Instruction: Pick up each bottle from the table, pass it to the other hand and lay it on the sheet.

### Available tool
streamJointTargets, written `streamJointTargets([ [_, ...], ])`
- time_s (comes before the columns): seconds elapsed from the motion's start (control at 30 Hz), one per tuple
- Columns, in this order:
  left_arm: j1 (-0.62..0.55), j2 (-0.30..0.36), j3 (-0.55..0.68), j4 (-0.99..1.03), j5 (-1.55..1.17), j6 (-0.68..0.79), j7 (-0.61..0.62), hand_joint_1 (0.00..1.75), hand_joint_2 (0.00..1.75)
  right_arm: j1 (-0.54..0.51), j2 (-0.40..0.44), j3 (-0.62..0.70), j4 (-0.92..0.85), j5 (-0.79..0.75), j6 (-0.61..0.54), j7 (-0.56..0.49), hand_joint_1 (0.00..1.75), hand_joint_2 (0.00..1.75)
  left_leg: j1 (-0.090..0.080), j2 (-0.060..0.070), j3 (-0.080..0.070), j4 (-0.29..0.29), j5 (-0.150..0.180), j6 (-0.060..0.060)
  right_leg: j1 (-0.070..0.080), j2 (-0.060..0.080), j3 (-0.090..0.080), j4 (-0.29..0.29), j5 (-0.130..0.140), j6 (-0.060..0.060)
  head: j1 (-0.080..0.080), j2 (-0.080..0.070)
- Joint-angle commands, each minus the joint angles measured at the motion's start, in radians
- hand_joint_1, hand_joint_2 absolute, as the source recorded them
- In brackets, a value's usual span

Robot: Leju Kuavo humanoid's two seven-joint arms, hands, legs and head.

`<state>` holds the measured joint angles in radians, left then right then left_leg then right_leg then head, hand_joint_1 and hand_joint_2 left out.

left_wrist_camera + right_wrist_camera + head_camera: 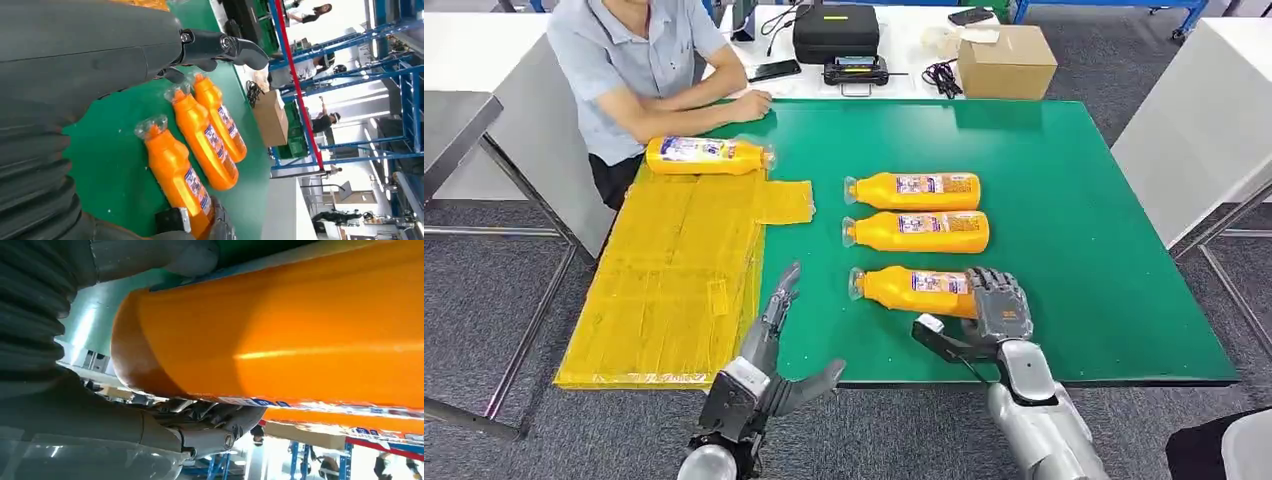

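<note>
We see the green table (1064, 200) taking up most of the head view, with a person (639, 60) seated at its far left corner, forearms on the edge. The yellow sheet (674, 280) covers the table's left side and overhangs the near edge. One bottle (709, 156) already lies on the sheet at its far end, just in front of the person's arms.

Three more orange bottles lie on bare green, parallel, caps pointing toward the sheet: far bottle (914, 190), middle bottle (919, 231), near bottle (914, 288). The far two lie just beside each other; the near one is set apart and slightly skewed.

The right hand (996, 305) sits over the base end of the near bottle, fingers across the top and thumb on the near side. The right wrist view adds what the head view cannot: orange body (280, 335) pressed close against the hand, dark fingers (210, 432) curled around it. We read it as grasping the bottle, which is at table level.

The left hand (769, 345) is released, fingers straight, thumb spread, holding nothing, over the table's near edge beside the sheet. Its wrist view shows all three bottles past the fingertips (225, 47).

Beyond the table: a black case (836, 32) and a cardboard box (1006, 60).
</note>
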<state>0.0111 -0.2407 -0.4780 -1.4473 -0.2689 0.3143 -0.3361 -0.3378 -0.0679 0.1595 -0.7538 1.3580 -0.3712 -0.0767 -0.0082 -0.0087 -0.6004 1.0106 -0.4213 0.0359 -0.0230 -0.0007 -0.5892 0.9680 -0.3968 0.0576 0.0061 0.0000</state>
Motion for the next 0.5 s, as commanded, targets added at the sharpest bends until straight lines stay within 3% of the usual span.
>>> streamJointTargets([
  [0.03, -0.042, 0.022, -0.026, 0.07, 0.004, -0.004, -0.006, 0.0, 1.75, -0.009, -0.017, -0.022, 0.162, -0.011, 0.015, -0.015, 1.75, 1.75, 0.001, -0.002, 0.003, -0.001, 0.0, -0.002, 0.001, -0.003, 0.005, -0.002, 0.0, -0.002, 0.0, 0.0],
  [0.37, -0.044, 0.025, -0.031, 0.073, 0.005, -0.007, -0.011, 0.0, 1.75, 0.007, -0.018, -0.035, 0.17, -0.049, 0.022, -0.064, 1.75, 1.75, 0.001, -0.003, 0.005, -0.001, 0.0, -0.001, 0.001, -0.003, 0.007, -0.002, 0.0, -0.001, 0.0, 0.0],
  [0.43, -0.043, 0.018, -0.023, 0.078, 0.038, -0.006, -0.038, 0.0, 1.75, 0.032, 0.001, -0.102, 0.146, -0.211, 0.085, -0.213, 1.75, 1.75, 0.001, -0.004, 0.005, -0.002, 0.0, -0.001, 0.001, -0.004, 0.008, -0.003, -0.001, -0.002, 0.0, 0.0],
  [0.5, -0.041, 0.0, -0.002, 0.086, 0.088, 0.029, -0.07, 0.0, 1.75, 0.065, 0.009, -0.113, 0.093, -0.305, 0.132, -0.296, 1.75, 1.75, 0.002, -0.005, 0.005, -0.002, 0.0, -0.002, 0.003, -0.005, 0.009, -0.003, -0.001, -0.003, 0.0, 0.0],
])
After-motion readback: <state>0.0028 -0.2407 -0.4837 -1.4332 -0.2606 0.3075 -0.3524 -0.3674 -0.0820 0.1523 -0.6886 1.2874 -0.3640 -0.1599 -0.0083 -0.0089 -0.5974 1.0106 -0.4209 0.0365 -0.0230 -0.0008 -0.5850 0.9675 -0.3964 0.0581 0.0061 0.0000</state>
